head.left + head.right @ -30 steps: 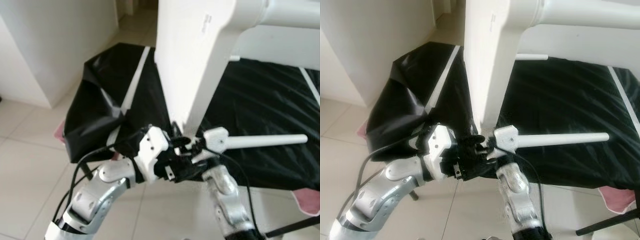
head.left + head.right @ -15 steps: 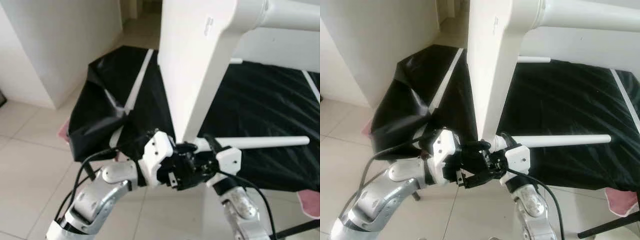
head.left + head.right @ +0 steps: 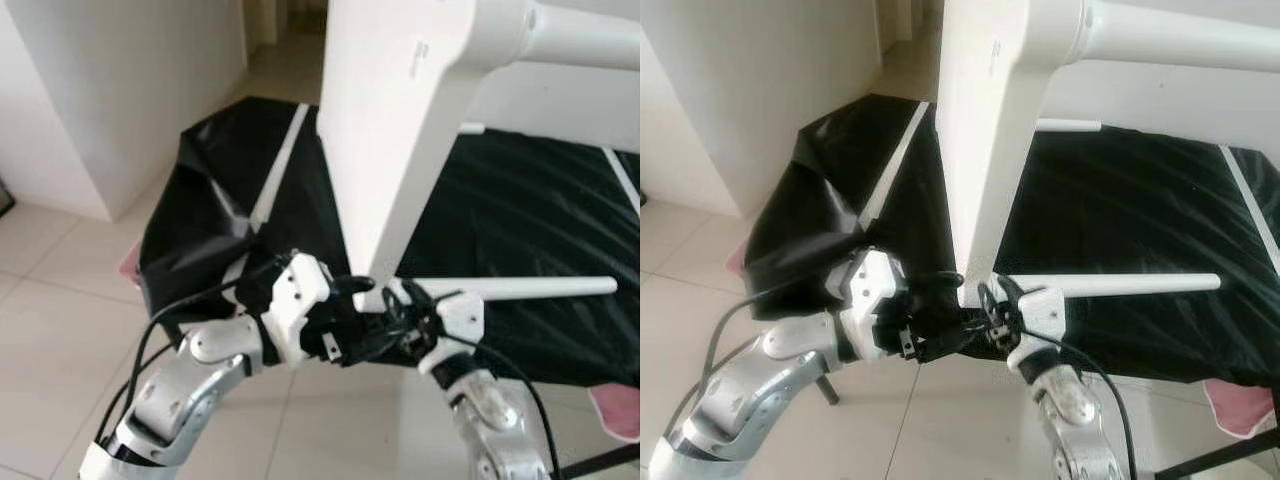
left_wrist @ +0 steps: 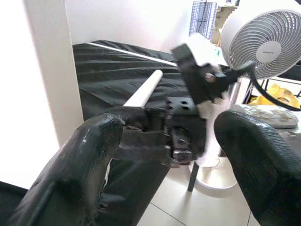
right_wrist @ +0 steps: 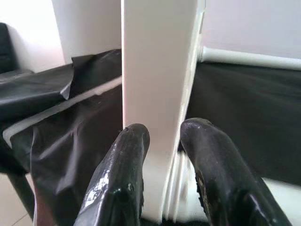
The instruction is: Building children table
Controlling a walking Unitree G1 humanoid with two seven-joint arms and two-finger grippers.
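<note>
A white tabletop panel (image 3: 400,130) stands on edge above the black-covered table (image 3: 520,200), with one white leg (image 3: 570,35) fixed at its upper corner. A second white leg (image 3: 540,288) stands out from the panel's lower corner. My right gripper (image 5: 167,129) is partly open at the base of this leg. My left gripper (image 4: 171,120) is open, its fingers (image 4: 94,150) wide apart, and faces the right wrist just left of the panel's lower corner (image 3: 350,295).
The black cover has white tape stripes (image 3: 280,165) and hangs crumpled at its left corner. A white fan (image 4: 263,40) stands on the floor to the right. A white wall block (image 3: 100,90) is at left, pink cloth (image 3: 615,410) at lower right, and tiled floor (image 3: 60,330) below.
My right wrist has moved slightly and is still close to the panel's lower corner. My left gripper has drawn back slightly to the left. The camera has shifted a little.
</note>
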